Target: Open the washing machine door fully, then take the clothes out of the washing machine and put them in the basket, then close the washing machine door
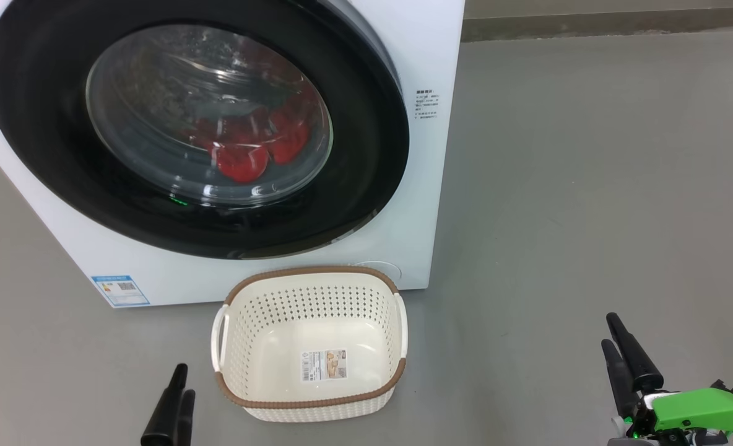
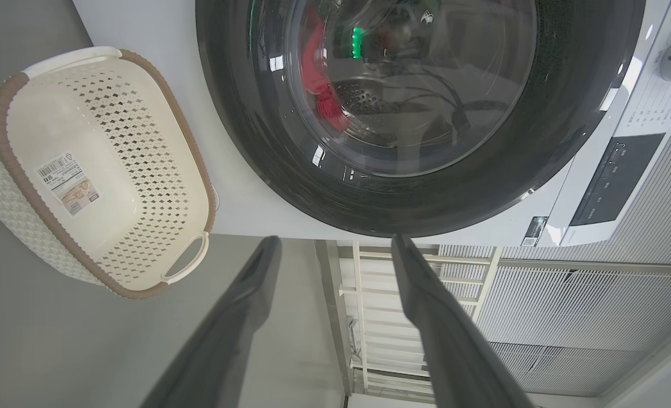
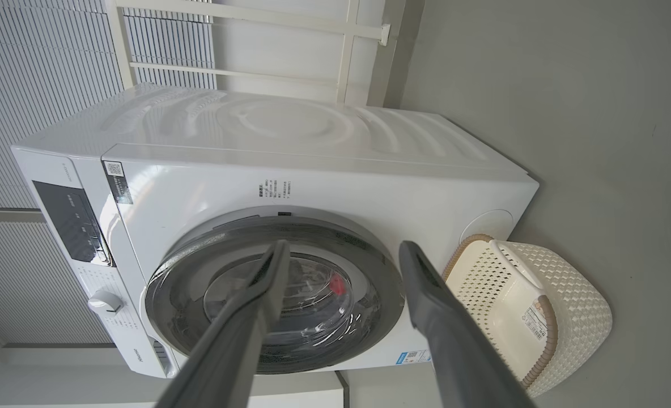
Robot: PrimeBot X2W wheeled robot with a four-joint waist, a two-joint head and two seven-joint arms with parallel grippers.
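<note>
Left end effector (image 2: 335, 241) and right end effector (image 3: 345, 245), long dark fingers spread wide and empty, flank the cream-white perforated plastic basket (image 1: 311, 303). Bright red fabric clothes (image 1: 249, 152) lie inside the white box-shaped washing machine (image 1: 416, 62), behind its shut black-rimmed round glass door (image 1: 44, 124).
</note>
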